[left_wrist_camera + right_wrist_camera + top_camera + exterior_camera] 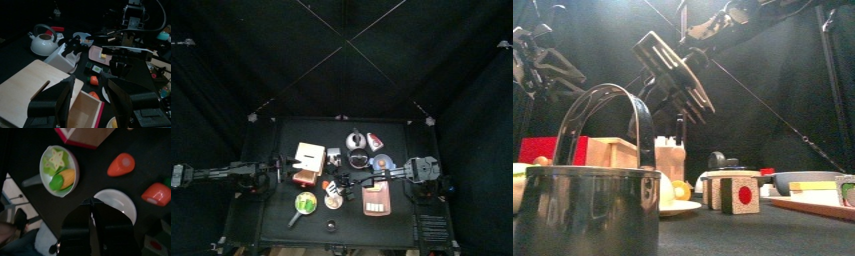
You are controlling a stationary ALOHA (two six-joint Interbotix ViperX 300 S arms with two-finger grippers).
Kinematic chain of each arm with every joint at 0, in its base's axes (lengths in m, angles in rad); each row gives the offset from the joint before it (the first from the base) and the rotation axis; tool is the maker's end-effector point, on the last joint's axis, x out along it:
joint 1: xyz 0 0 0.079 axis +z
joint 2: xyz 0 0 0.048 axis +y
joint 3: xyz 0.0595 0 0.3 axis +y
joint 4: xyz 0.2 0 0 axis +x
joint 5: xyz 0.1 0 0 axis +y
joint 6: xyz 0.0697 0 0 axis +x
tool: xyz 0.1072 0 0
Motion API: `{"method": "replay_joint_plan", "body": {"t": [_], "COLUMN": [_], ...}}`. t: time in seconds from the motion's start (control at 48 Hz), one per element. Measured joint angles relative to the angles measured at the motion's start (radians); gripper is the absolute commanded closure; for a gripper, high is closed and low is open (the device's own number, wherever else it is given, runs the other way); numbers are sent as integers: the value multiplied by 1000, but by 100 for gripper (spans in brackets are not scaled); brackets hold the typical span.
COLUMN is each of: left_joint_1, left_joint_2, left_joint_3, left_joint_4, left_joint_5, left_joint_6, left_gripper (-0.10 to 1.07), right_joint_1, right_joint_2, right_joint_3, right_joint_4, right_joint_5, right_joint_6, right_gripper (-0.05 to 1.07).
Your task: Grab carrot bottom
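The right wrist view shows a stubby orange carrot piece with a pale cut face lying on the black table. A second orange piece, with green at its end, lies nearby. My right gripper hovers over the rim of the white round dish, a short way from both pieces. Its jaws are pressed together with nothing visible between them. In the top view the right arm reaches across the middle. My left gripper stands open over a pale wooden box at the table's left.
Beside the dish lies a whitish pan holding a star shape and toy vegetables. A pink tray sits at the front right and a white kettle farther back. A metal pot stands at the front edge and a red-dotted cube near the middle of the table.
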State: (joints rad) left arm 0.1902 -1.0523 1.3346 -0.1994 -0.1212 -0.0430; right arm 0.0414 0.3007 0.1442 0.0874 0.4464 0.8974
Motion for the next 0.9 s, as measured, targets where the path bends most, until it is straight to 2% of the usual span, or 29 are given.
{"method": "replay_joint_plan", "body": {"t": [0.167,0.271,0.438,0.646,0.896], "left_joint_1": [2,2,5,20,26], "left_joint_2": [0,0,0,0,2], "left_joint_3": [6,6,6,12,15], "left_joint_4": [3,5,3,3,5], "left_joint_5": [0,0,0,0,0], "left_joint_6": [0,0,0,0,-2], "left_gripper": [14,14,14,14,14], "right_joint_1": [15,23,29,26,26], "right_joint_2": [37,52,67,107,163], "right_joint_3": [-23,-25,-25,-55,-115], "right_joint_4": [-196,-268,-365,-442,-468], "right_joint_5": [14,21,34,43,126], "right_joint_6": [192,288,385,440,439], "right_gripper": [56,44,30,21,20]}}
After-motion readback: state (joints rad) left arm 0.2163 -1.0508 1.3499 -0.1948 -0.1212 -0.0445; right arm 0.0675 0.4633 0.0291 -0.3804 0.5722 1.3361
